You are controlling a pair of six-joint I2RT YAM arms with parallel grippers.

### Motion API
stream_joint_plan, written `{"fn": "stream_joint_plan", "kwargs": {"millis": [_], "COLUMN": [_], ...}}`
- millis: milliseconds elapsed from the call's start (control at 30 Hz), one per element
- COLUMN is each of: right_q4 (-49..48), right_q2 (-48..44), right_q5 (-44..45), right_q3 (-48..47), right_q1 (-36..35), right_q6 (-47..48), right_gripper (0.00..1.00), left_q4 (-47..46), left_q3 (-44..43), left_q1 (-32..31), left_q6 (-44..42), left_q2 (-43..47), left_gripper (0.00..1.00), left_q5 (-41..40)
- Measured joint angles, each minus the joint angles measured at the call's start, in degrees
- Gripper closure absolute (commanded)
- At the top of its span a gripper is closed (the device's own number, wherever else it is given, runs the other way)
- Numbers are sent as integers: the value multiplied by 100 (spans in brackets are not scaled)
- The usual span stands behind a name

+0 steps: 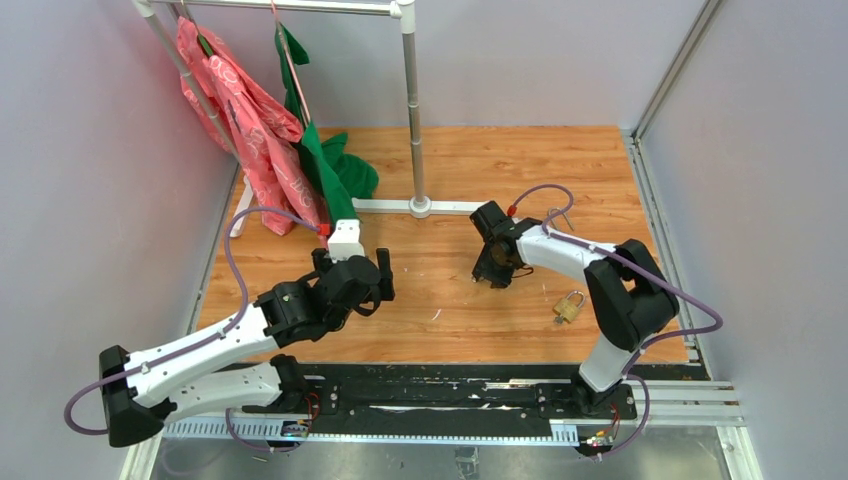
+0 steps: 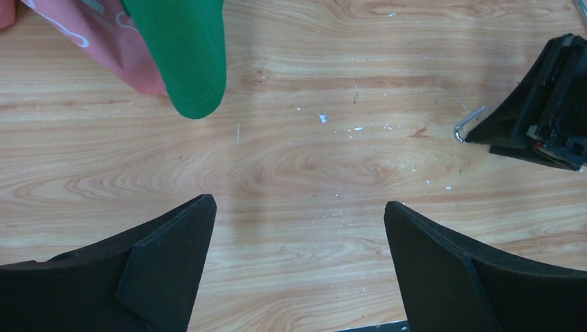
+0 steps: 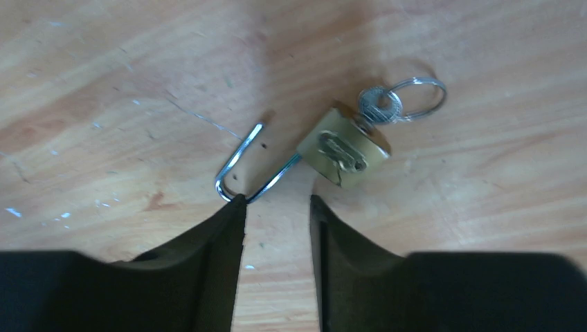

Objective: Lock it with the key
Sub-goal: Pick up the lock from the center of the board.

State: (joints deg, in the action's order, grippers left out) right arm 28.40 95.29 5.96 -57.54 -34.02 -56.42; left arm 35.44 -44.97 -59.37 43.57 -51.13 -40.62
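We found the small brass padlock (image 3: 342,149) lying on the wooden tabletop (image 3: 104,69), its silver shackle (image 3: 239,162) swung open and a ringed silver key (image 3: 379,105) seated in its base. The right gripper (image 3: 277,199) stood with its jaws partly apart at the shackle's bend, clamping nothing. The left gripper (image 2: 297,214) hung wide apart, well away from the lock.

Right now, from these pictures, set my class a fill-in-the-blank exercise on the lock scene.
1. The key sits in the padlock, and a metal ___ hangs from it.
2. The padlock's shackle is ___, not latched.
3. The left end effector, jaws wide apart, holds ___.
4. A pink garment and a ___ one hang from the rack.

Missing words: ring; open; nothing; green.
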Motion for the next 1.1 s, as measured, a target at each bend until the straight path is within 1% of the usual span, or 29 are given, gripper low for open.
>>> {"fn": "stream_joint_plan", "kwargs": {"millis": [100, 133, 300, 367, 533, 633, 667, 800, 900, 1000, 1033, 1100], "right_q4": [-48, -79, -90, -90, -125, -83, -66, 4, 125, 264, 306, 354], "right_q2": [136, 175, 208, 210, 199, 74, -11, -514, -986, -1250, -1255, -1145], "right_q5": [28, 55, 142, 168, 170, 177, 157, 173, 494, 562, 535, 446], "right_q3": [-63, -85, -107, -107, -120, -111, -111, -103, -28, 94, 118, 122], "right_q1": [-2, -7, -7, -7, -7, -4, -4, -4, 37, 382, 579, 887], "right_q6": [-269, -358, -632, -699, -619, -195, -15, 916, 1408, 1386, 1318, 1123], "right_gripper": [75, 77, 77, 71, 68, 65, 62, 48, 39, 29, 27, 26], "left_q4": [48, 50, 72, 70, 70, 61, 48, -20, -107, -229, -264, -343], "left_q3": [11, 37, 109, 138, 170, 177, 190, 238, 238, 251, 256, 256], "left_q1": [0, 0, 0, 0, 0, 0, 0, 0, 0, 0, 0, 0], "left_q6": [13, 15, 15, 15, 15, 13, 11, -9, -15, -35, -39, -55], "left_q2": [109, 181, 319, 319, 317, 317, 317, 260, 170, 94, 63, -46], "left_gripper": [0, 0, 0, 0, 0, 0, 0, 0, 0, 0, 0, 0], "left_q5": [-13, -17, -13, -7, 48, 68, 79, 166, 223, 289, 302, 350]}}
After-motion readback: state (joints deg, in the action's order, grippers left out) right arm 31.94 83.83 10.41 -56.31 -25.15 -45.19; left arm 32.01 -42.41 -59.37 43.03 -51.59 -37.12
